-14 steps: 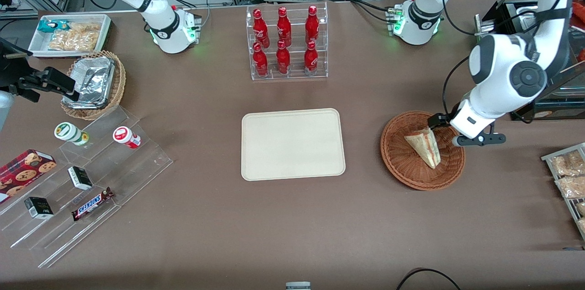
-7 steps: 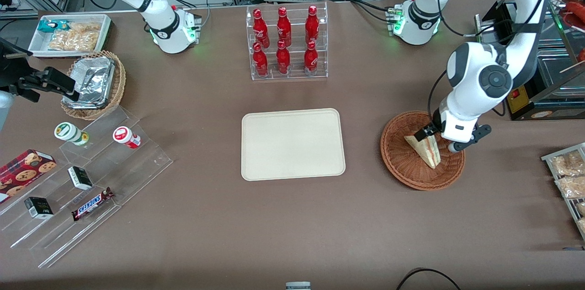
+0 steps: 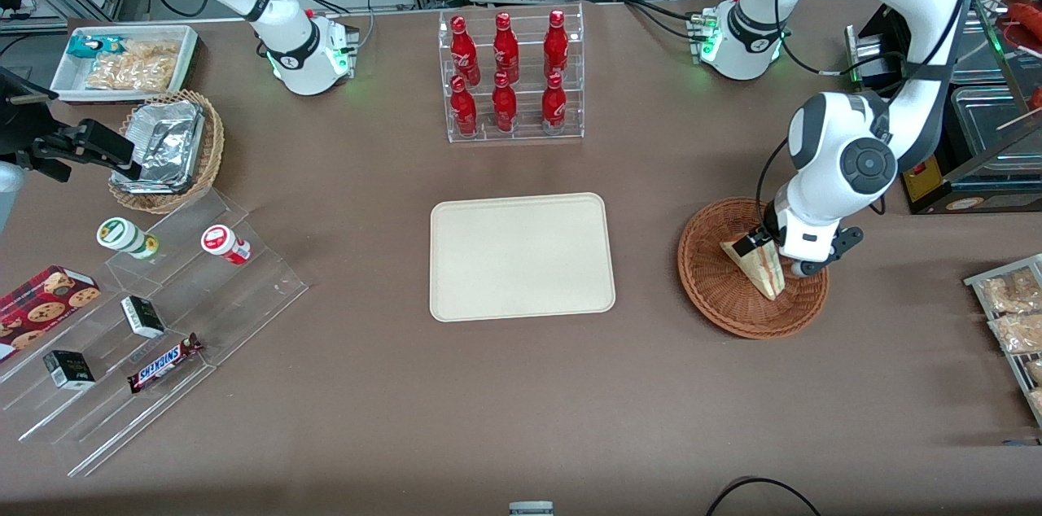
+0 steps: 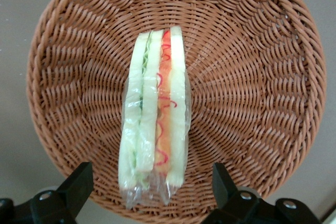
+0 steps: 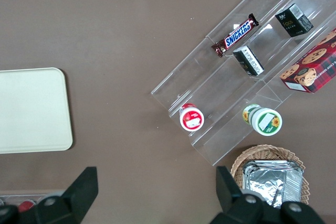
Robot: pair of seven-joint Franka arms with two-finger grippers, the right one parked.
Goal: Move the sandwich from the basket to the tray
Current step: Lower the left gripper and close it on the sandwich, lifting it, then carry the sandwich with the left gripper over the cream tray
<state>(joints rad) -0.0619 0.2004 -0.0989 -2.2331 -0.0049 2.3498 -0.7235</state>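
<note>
Brown tabletop (image 3: 521, 386) fills the front view, crowded with stock at both ends and bare around the tray (image 3: 521, 256) at its middle. Over the last second the working arm has swung in from the basket's outer edge and lowered, so the hand (image 3: 769, 249) now sits low over the basket (image 3: 733, 312), at the end of the sandwich (image 3: 761, 268) farther from the front camera. A second ago it hung just off the rim; now it is lined up on the wedge. That reads as the approach nearly finished and the grasp about to begin; nothing has been lifted.

The wrist view shows the hand (image 4: 152, 192) spread wide, one finger on each side of the sandwich (image 4: 155, 124) and clear of it. The sandwich stands on edge in clear wrap, its filling layers facing the camera, lying in the basket (image 4: 252, 77) as its only content.

The tray holds nothing yet and lies well apart from the basket, toward the parked arm's end. A lighter wicker basket (image 3: 207, 162) near that end carries crumpled foil containers (image 3: 163, 143), and the white bin (image 3: 61, 72) beside it, farther from the camera, holds packaged snacks. A clear rack (image 3: 513, 76) holds six red bottles.
</note>
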